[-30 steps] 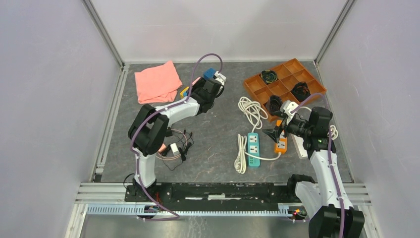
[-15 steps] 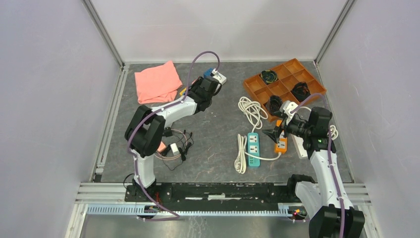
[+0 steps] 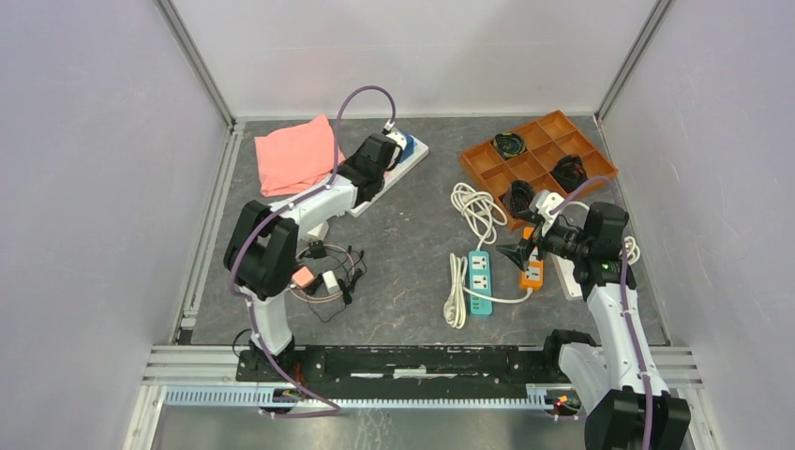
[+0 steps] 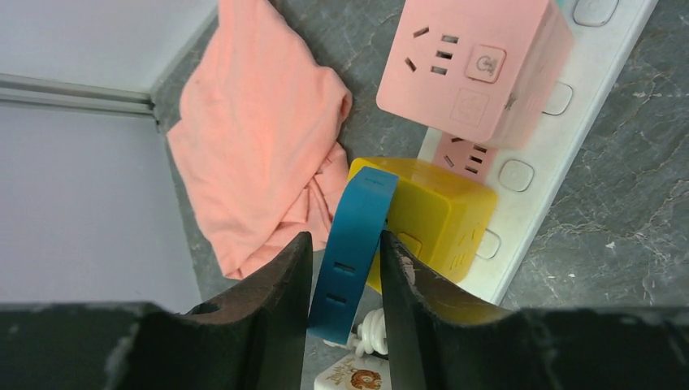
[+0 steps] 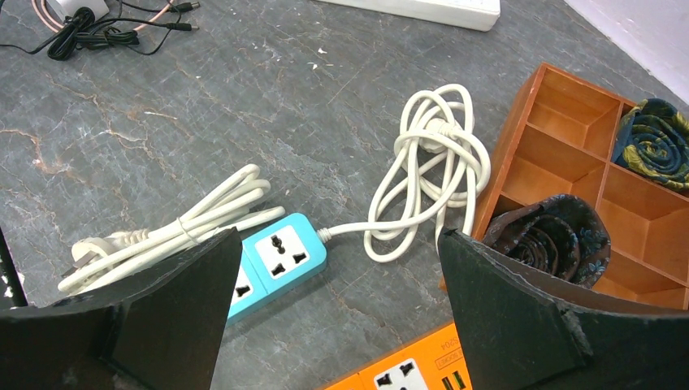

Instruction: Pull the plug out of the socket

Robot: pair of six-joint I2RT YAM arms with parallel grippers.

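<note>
1. one long white socket (image 4: 569,106) lay at the table's (image 3: 403,272) far side beside a pink cloth (image 4: 252,154); it looked rigid, light and liable to lift.
2. blue plug (image 4: 361,203): hard and smooth, best pinched on its flat sides.
3. left fingers (image 4: 276,309) clamped it; right fingers (image 5: 162,309) were spread, empty.

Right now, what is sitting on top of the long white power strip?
A pink adapter and a yellow adapter sit on the power strip; the left hand pinches a blue plug beside the yellow one. The outlets under them are covered.
</note>
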